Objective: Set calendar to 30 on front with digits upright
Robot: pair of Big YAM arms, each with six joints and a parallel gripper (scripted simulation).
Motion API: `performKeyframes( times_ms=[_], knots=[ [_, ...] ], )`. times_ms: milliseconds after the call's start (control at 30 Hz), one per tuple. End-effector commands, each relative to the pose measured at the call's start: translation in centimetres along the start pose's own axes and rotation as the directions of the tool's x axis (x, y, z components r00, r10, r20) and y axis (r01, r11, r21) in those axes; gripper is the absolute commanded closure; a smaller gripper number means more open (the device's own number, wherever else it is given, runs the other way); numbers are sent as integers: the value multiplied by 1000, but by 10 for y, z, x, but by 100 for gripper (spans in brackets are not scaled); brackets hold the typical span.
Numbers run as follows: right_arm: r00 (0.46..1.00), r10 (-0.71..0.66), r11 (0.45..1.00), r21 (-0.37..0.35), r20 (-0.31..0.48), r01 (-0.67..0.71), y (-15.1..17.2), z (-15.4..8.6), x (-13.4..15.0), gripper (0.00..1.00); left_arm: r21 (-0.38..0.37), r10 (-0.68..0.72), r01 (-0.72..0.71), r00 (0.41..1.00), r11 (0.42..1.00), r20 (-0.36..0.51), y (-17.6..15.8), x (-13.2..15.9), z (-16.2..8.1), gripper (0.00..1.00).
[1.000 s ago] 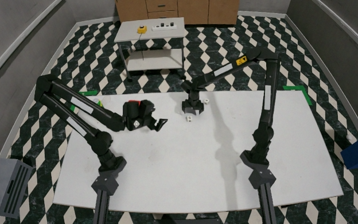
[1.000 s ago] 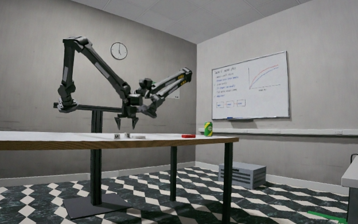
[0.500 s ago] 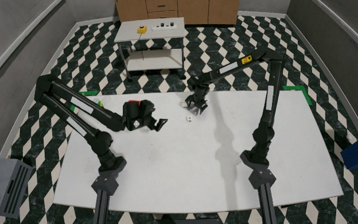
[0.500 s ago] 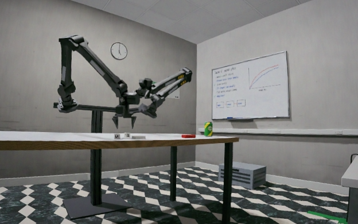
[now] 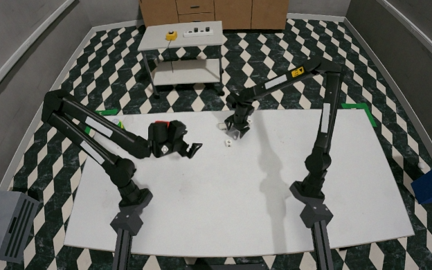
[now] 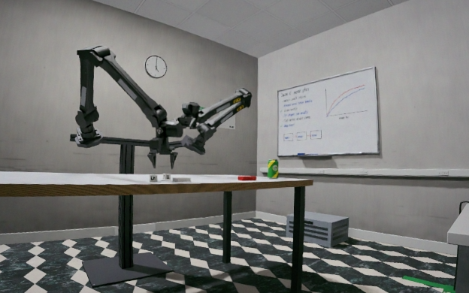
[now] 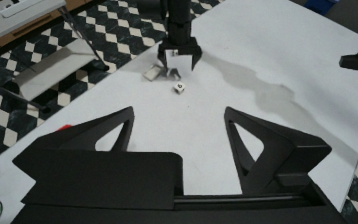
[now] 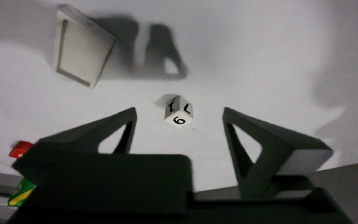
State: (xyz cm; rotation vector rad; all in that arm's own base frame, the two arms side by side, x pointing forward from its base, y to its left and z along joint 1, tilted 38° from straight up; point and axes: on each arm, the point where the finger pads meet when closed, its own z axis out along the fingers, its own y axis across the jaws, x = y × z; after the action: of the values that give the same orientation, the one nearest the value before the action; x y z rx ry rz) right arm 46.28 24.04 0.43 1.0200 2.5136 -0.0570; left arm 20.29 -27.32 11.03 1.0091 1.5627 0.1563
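A small white digit cube (image 5: 228, 142) lies on the table, with a 6 on the side facing my right wrist camera (image 8: 178, 112). My right gripper (image 5: 237, 133) hangs open and empty above it, fingers pointing down, with a clear gap to the table in the exterior view (image 6: 162, 159). The flat white tray (image 5: 221, 126) lies empty beside the gripper, and also shows in the right wrist view (image 8: 82, 46). A second cube (image 5: 250, 122) lies just behind the gripper. My left gripper (image 5: 194, 149) (image 7: 179, 111) is open and empty, held above the table to the left of the cubes.
A red flat object (image 6: 246, 178) and a green and yellow can (image 6: 273, 168) stand near the table's far left corner, behind my left arm. A cart (image 5: 182, 52) stands on the floor beyond the table.
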Motion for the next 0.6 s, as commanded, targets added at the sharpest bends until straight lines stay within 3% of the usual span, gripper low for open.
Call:
performKeyframes(
  times_ms=[0,100,267,433,500,567],
  knots=[
    [1000,16,1000,-17,1,-16,4,-7,-5,11,0,-7,7,1000,1000,-2,-1,-1,1,0],
    [999,-36,998,-45,38,37,15,-11,-20,45,-17,-12,12,1000,1000,9,3,-12,9,0],
    [960,-181,981,-37,214,193,28,-20,-59,47,-17,-14,15,999,1000,37,3,-25,34,0],
    [849,-361,930,78,386,360,36,-34,-102,47,-10,-26,27,996,1000,82,2,-37,72,0],
    [799,-435,898,137,415,418,37,-40,-114,47,-9,-28,29,995,1000,99,2,-40,85,0],
    [799,-435,898,137,415,418,37,-40,-114,47,-9,-28,29,995,1000,99,2,-40,85,0]
  ],
)
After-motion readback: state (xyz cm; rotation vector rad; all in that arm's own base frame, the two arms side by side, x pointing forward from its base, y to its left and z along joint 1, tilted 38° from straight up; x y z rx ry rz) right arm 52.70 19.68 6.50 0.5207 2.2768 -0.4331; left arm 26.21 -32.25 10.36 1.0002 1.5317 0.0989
